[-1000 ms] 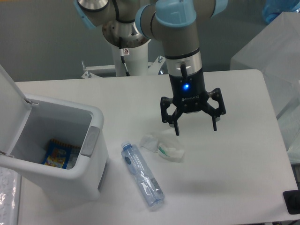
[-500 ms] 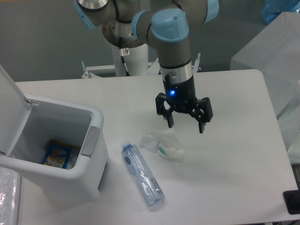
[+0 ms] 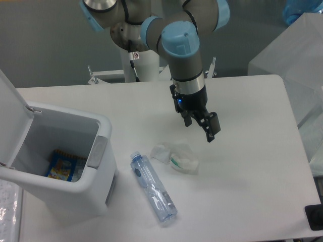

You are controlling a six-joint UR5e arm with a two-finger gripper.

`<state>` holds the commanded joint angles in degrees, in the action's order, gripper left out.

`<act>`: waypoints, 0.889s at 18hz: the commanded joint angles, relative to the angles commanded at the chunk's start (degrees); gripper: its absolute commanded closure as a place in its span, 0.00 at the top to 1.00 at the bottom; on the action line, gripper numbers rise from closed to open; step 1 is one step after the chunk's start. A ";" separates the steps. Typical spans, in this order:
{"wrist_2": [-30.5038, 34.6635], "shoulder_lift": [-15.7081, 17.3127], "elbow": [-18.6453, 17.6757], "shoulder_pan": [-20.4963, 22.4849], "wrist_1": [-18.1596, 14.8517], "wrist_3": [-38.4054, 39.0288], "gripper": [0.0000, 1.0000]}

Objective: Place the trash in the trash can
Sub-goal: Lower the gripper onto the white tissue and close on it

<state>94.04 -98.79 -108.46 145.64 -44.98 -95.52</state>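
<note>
White tabletop (image 3: 242,166): your hand (image 3: 199,126) hangs well above the far right of the crumpled wrapper (image 3: 176,157), fingers spread, holding nothing. Plastic bottle (image 3: 153,187) lies near-left of it. Trash can (image 3: 60,161) stands at the left edge, lid up, some packet already inside. Both items remain; open room rightward.

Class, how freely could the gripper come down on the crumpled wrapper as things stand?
Probably freely: the open gripper hangs well above and behind the wrapper, nothing lies between them, and the bottle lies clear to the side.
</note>
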 joint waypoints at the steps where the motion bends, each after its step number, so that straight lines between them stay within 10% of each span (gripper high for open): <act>1: 1.23 -0.09 0.00 -0.09 -0.98 -1.41 1.00; 16: 5.37 -8.43 -1.58 -5.36 -0.20 4.46 1.00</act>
<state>99.40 -107.22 -110.04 140.28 -45.18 -91.06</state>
